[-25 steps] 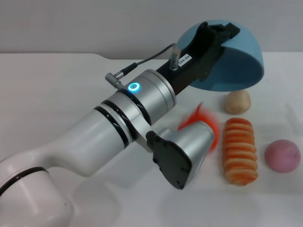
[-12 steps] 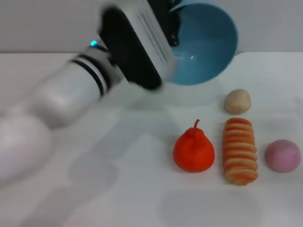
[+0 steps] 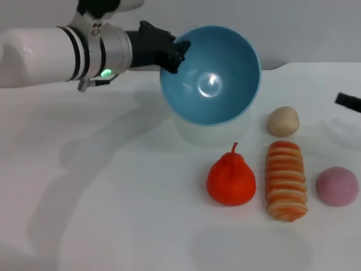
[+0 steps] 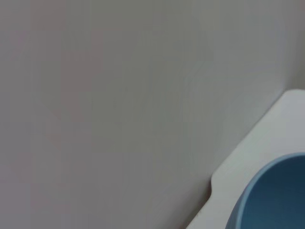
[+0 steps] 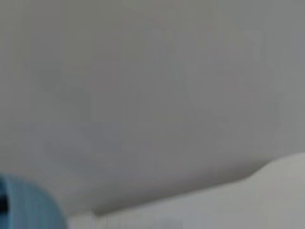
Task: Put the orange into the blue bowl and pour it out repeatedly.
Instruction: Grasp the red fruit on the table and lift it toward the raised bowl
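My left gripper [image 3: 174, 54] is shut on the left rim of the blue bowl [image 3: 217, 73] and holds it tilted above the back of the table, with its empty inside facing the head camera. Part of the bowl's rim [image 4: 274, 195] shows in the left wrist view, and a blue edge [image 5: 24, 205] in the right wrist view. The orange [image 3: 230, 182] stands upright on the table in front of and below the bowl, apart from it. Only a dark tip of my right gripper [image 3: 348, 101] shows at the right edge.
Just right of the orange lies a striped bread loaf [image 3: 286, 180], with a pink ball [image 3: 337, 186] farther right. A beige ball [image 3: 282, 121] sits behind the loaf. The white table [image 3: 113, 214] ends at a grey wall behind.
My left arm swung back and to the left, turning the bowl from mouth-down to mouth-forward. The orange, falling a second ago, now rests still on the table.
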`<control>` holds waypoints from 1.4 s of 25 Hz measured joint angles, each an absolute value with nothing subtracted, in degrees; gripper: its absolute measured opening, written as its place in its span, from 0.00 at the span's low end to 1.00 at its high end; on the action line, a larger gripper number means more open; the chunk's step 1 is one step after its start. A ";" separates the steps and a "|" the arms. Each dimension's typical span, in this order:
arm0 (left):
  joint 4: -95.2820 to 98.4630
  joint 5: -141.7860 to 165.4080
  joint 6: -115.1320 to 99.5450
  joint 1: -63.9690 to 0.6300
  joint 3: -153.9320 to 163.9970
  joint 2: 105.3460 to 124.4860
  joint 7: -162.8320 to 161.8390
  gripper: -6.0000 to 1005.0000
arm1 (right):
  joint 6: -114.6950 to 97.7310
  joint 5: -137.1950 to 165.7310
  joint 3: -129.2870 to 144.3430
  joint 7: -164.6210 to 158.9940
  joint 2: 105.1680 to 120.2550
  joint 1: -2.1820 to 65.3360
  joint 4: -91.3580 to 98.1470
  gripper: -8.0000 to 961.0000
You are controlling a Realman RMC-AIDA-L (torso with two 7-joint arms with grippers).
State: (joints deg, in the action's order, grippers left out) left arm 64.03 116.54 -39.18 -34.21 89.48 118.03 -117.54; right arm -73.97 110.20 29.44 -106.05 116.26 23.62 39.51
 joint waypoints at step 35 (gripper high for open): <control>57.47 127.56 -33.74 -39.37 91.00 118.33 -129.78 0.00 | -74.01 122.23 53.18 -112.77 118.83 38.76 30.19 0.24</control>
